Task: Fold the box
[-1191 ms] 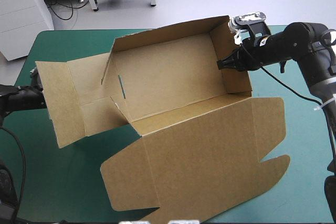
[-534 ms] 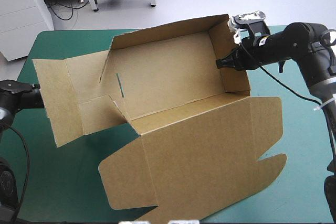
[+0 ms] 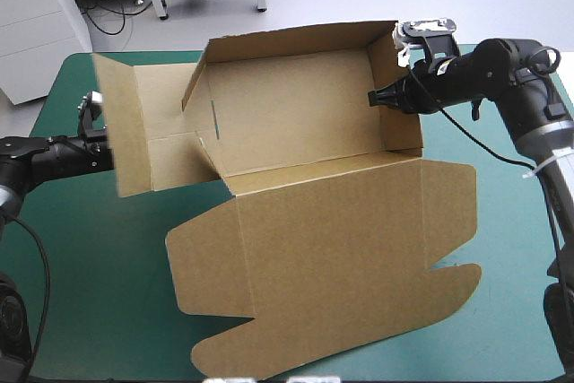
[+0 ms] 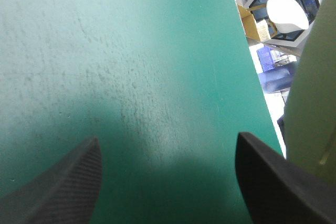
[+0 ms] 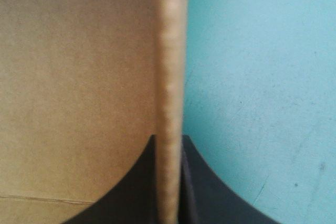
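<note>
- Box (image 3: 296, 123) sits on the worktop (image 3: 90, 293), walls raised, lid flat, bare floor showing.
- Right fingers (image 5: 139, 187) clamp its right wall.
- Left fingers (image 4: 63, 182) spread apart beside the left flap.

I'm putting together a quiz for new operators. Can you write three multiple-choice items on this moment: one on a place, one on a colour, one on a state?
1. Where does the right gripper grip the box?
A. its right wall
B. its flat lid
C. its left flap

2. What colour is the table cover?
A. grey
B. teal-green
C. red

3. On the left gripper, the fingers are:
A. shut on the box
B. shut on nothing
C. open

Answers:
1 A: the right wrist view shows the wall's edge pinched between the fingers.
2 B: bare cover shows around the box.
3 C: the left wrist view shows them apart over bare cover.
</note>
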`<state>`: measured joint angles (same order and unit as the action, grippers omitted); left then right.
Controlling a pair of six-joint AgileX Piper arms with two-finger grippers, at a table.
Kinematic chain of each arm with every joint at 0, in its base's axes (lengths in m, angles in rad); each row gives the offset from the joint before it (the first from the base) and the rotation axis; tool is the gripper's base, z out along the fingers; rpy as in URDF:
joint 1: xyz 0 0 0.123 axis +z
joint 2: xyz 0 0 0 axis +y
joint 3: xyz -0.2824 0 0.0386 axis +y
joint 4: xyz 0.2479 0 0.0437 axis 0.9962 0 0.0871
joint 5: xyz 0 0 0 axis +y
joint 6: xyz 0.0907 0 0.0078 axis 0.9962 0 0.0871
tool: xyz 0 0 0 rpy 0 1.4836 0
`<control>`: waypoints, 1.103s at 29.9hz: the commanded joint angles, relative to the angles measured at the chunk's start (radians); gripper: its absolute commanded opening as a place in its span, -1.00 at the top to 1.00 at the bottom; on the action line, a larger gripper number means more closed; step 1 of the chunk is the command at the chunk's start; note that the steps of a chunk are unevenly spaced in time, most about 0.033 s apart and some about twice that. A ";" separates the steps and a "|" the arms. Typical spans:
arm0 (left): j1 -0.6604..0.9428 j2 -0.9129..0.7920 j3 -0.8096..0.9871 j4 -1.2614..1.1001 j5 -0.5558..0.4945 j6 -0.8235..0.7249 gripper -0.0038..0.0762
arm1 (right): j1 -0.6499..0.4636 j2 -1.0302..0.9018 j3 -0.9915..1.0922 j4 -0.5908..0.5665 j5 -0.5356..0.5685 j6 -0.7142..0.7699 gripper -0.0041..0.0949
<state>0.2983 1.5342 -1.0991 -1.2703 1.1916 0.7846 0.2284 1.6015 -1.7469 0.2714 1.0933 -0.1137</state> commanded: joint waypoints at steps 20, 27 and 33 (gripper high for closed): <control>-0.226 -0.074 -0.157 -0.087 0.114 -0.034 -0.38 | -0.002 0.024 -0.025 -0.136 -0.061 0.086 0.96; -0.252 -0.084 -0.208 -0.087 0.114 -0.076 -0.38 | -0.002 0.029 -0.025 -0.143 -0.059 0.086 0.96; -0.287 -0.093 -0.211 -0.082 0.111 -0.080 -0.38 | -0.002 0.040 -0.025 -0.140 -0.053 0.086 0.96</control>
<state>0.0293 1.4831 -1.2765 -1.2757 1.2091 0.7146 0.2284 1.6816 -1.7469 0.1103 1.0834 -0.0332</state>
